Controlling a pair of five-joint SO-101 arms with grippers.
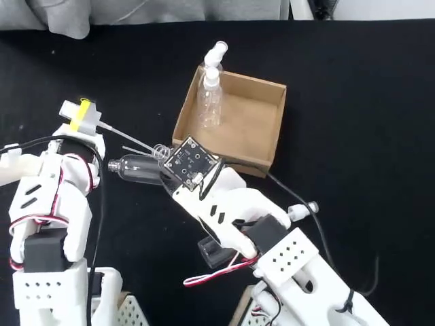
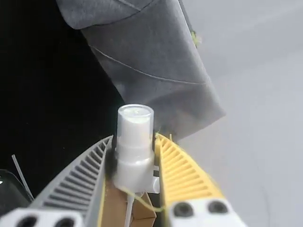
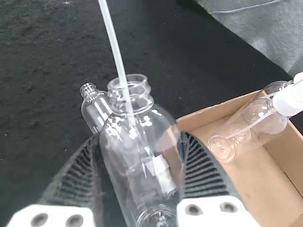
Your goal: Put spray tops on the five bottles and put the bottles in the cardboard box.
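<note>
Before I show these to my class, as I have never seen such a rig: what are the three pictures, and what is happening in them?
These are two small robot arms at a black table. The high view looks down from a fixed camera above; the two wrist views come from a camera on each arm's wrist, looking along its fingers. The left gripper holds a white spray top, whose thin tube reaches into the neck of the clear bottle that the right gripper holds. A second open bottle lies close by on the table. In the cardboard box are bottles that already have their tops.
</note>
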